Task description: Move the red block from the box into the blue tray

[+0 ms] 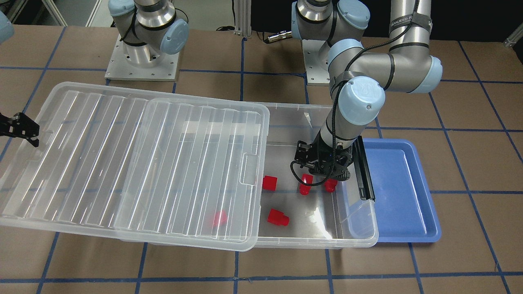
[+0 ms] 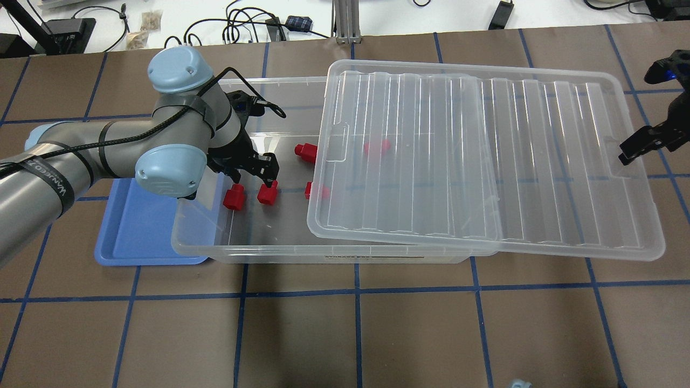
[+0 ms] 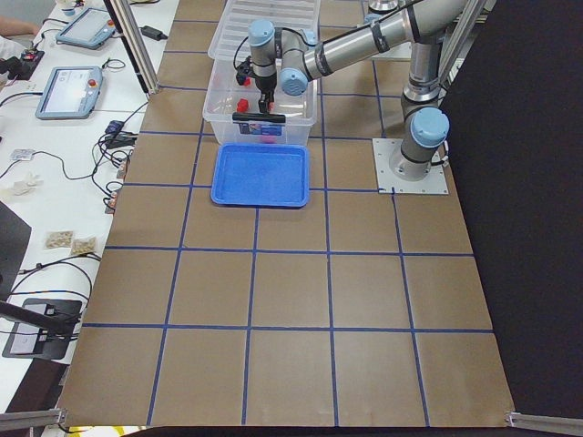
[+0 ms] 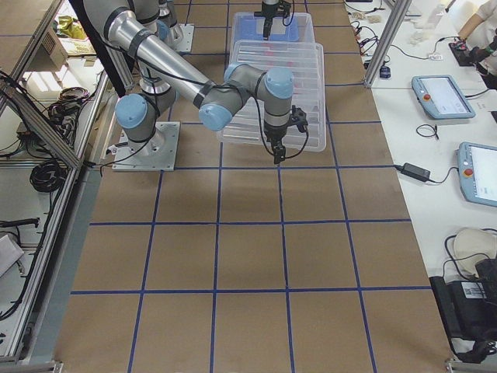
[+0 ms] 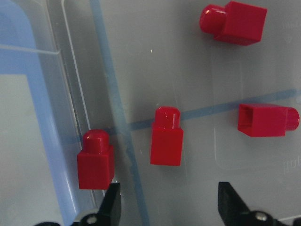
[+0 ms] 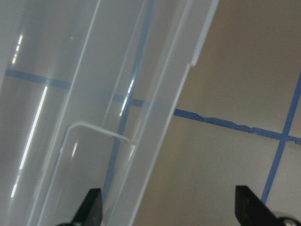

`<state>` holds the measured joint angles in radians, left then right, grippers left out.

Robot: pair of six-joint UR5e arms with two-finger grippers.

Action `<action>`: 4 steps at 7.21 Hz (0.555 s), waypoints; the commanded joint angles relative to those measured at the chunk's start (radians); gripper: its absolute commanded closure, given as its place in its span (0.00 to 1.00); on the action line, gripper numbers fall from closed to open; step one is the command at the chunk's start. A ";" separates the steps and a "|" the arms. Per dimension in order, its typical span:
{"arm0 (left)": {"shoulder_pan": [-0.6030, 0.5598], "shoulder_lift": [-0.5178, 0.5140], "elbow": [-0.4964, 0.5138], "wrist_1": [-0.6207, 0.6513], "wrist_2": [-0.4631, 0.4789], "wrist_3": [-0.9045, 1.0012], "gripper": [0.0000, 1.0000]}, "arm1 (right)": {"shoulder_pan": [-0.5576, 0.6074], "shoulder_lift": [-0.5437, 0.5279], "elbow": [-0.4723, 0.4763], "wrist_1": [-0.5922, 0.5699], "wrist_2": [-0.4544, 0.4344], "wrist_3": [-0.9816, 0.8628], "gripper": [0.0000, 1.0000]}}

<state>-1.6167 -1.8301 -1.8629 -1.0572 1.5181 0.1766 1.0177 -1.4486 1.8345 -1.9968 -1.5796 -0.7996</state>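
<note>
1. On the table (image 2: 356,323), the box (image 2: 345,252) lies lengthwise. Its ribbed lid (image 2: 485,161) sits shifted toward the robot's right and overhangs that end. The left end is uncovered.
2. The blue tray (image 2: 135,231) sits just beside the uncovered end, outside the box. The box rim overlaps its edge in the overhead view.
3. The left gripper (image 5: 171,202) hangs inside the uncovered section, jaws spread and holding nothing. The tray-side wall is close on one side and the lid edge is farther off on the other.
4. The right gripper (image 6: 171,212) hovers at the lid's far rim, jaws apart and grasping nothing.
5. The red block (image 5: 167,141) rests on the box floor, just ahead of the gap between the left fingertips. Its long axis runs away from the gripper, stud at the far end.
6. A second block (image 5: 96,160) stands apart between it and the wall, pointing likewise. A third block (image 5: 233,23) and a fourth block (image 5: 267,120) lie crosswise, studs opposed.
</note>
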 commanded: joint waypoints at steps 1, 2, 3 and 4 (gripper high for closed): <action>-0.003 -0.030 -0.033 0.067 -0.001 0.011 0.26 | 0.001 -0.004 -0.009 0.013 0.003 0.011 0.00; -0.003 -0.043 -0.045 0.091 -0.002 0.011 0.26 | 0.005 -0.007 -0.023 0.013 0.004 0.029 0.00; -0.008 -0.053 -0.047 0.092 -0.006 0.011 0.26 | 0.009 -0.012 -0.043 0.027 0.004 0.033 0.00; -0.020 -0.064 -0.051 0.095 -0.003 0.012 0.26 | 0.009 -0.015 -0.070 0.068 0.006 0.034 0.00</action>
<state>-1.6260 -1.8803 -1.9078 -0.9697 1.5146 0.1874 1.0246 -1.4588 1.7947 -1.9659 -1.5754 -0.7704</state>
